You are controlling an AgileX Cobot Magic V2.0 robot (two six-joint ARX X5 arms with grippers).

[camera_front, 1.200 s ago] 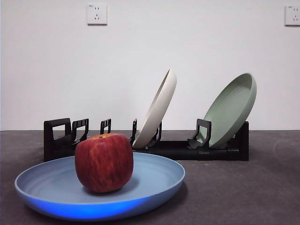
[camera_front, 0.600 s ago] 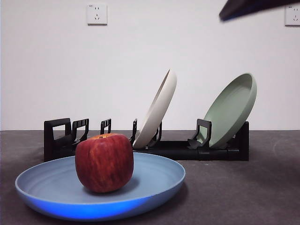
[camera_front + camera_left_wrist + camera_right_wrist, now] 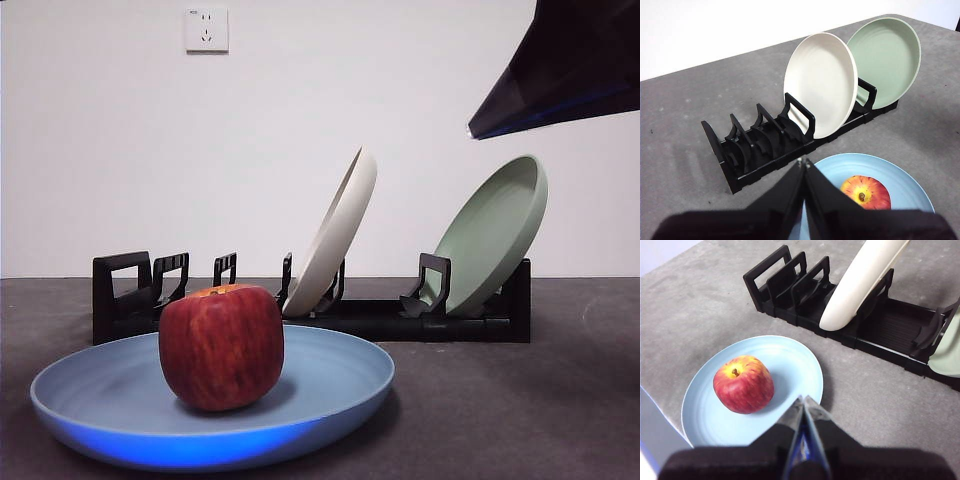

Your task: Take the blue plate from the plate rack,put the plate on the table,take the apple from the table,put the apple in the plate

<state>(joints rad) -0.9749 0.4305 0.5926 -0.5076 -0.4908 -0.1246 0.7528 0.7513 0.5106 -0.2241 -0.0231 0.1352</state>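
Note:
The dark red apple [image 3: 221,347] sits inside the light-blue plate [image 3: 330,375], which lies flat on the grey table [image 3: 520,410] in front of the black plate rack [image 3: 400,320]. My left gripper [image 3: 804,162] hangs shut and empty above the plate's [image 3: 900,175] rim, with the apple [image 3: 866,192] beyond it. High over the table beside the plate [image 3: 790,365], my right gripper [image 3: 802,400] is shut on nothing, clear of the apple [image 3: 743,384]. A big dark arm part [image 3: 570,70] fills the front view's top right corner.
A cream-white plate [image 3: 335,240] and a sage-green plate [image 3: 490,235] lean in the rack's right half. Its left slots [image 3: 150,285] stand empty. Wall sockets are on the white wall behind.
A dark arm has come into the front view's top right corner and grown larger and lower. The apple and the blue plate have stayed in place.

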